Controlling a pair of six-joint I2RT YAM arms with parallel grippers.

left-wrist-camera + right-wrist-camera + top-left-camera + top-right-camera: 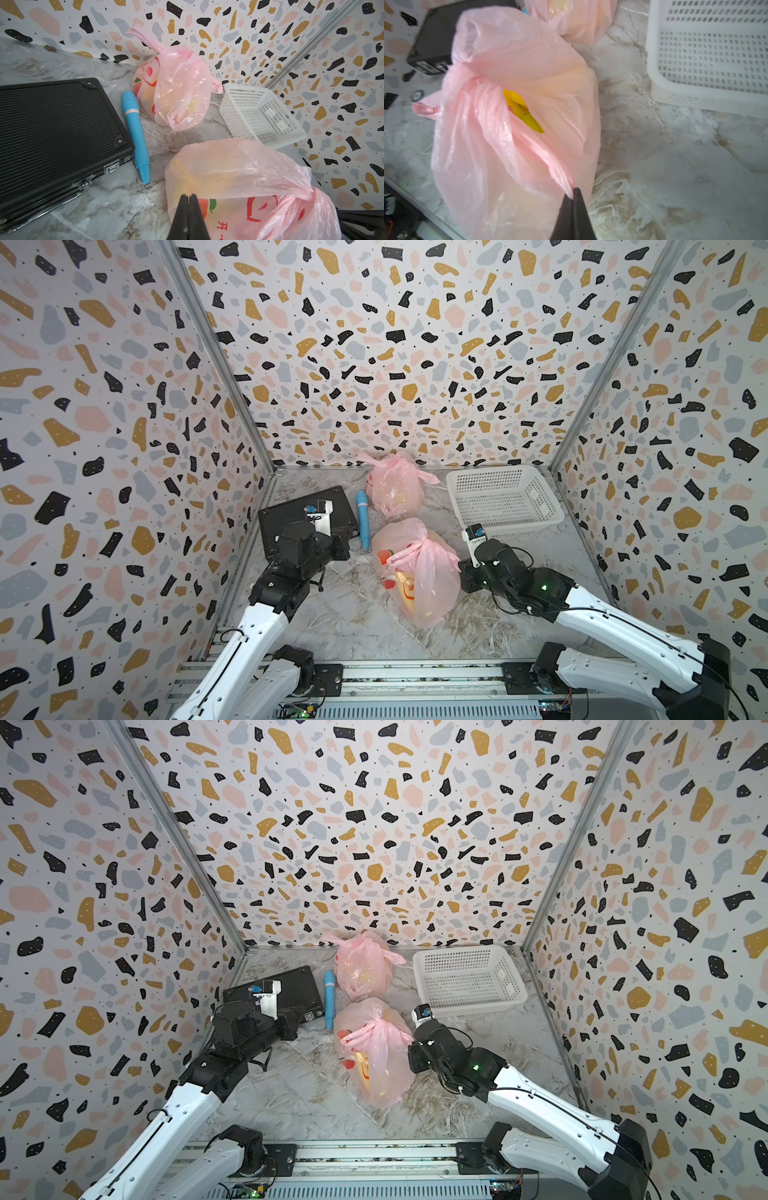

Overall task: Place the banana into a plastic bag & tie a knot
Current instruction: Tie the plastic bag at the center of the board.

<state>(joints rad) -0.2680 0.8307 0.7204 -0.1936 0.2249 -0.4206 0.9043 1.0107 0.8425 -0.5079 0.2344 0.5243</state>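
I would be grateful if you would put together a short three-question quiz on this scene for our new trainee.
1. True or false: the blue microphone lies inside the white basket.
2. Which hand pinches a handle strand of the near pink bag? A) left hand B) right hand C) neither
3. What yellow thing shows through that bag's opening in the right wrist view?

Key
1. False: it lies beside the black case, outside the basket.
2. B; the left hand is shut on nothing.
3. The banana.
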